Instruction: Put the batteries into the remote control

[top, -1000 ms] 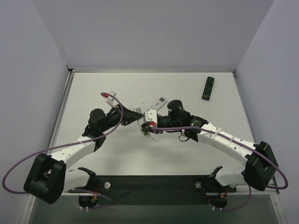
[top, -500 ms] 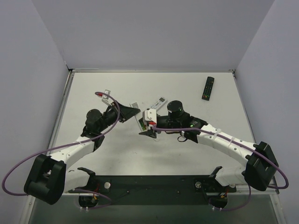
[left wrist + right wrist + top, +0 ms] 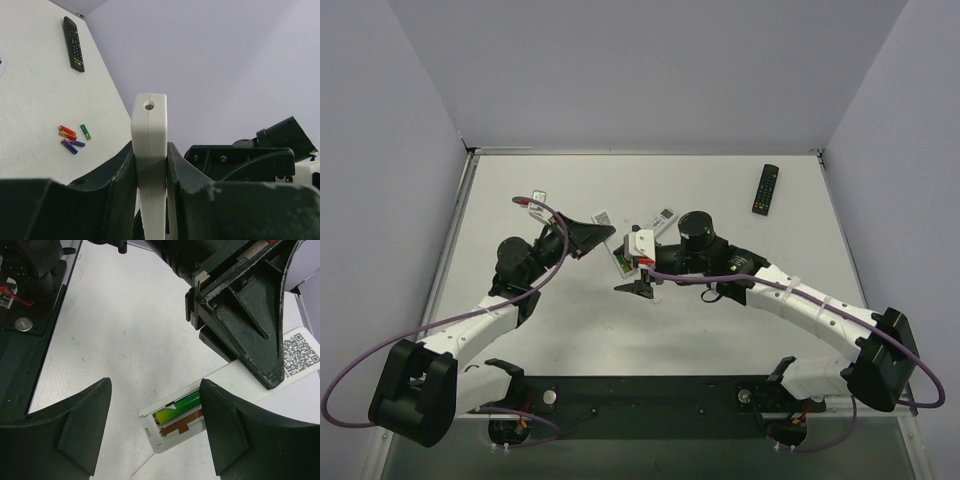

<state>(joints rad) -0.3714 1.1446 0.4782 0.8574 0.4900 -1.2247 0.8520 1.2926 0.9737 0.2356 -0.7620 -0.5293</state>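
Pale lavender walls [image 3: 650, 70] close in a white tabletop [image 3: 720, 180], where the two arms meet near the middle. The left end effector [image 3: 150, 165] is clamped narrowly on the slim white remote control [image 3: 149, 125], gripping its front and back faces with one end jutting past the fingertips. In the right wrist view the remote's battery compartment [image 3: 172, 420] lies uncovered. One green battery [image 3: 182, 406] is seated in it, and bare copper-coloured contacts show in the slot beside it. A QR label [image 3: 300, 356] sits on the remote's opposite end, near the left fingers. The right end effector [image 3: 155, 390] hovers just above that compartment with its jaws spread wide and nothing between them. A second green battery [image 3: 85, 131] lies on the tabletop well apart from the remote, just beside the red cells [image 3: 67, 132] and the blue-purple cells [image 3: 70, 145]. A black remote [image 3: 765, 188] lies toward the far right corner, and a wider white remote [image 3: 663, 217] lies behind the right wrist.
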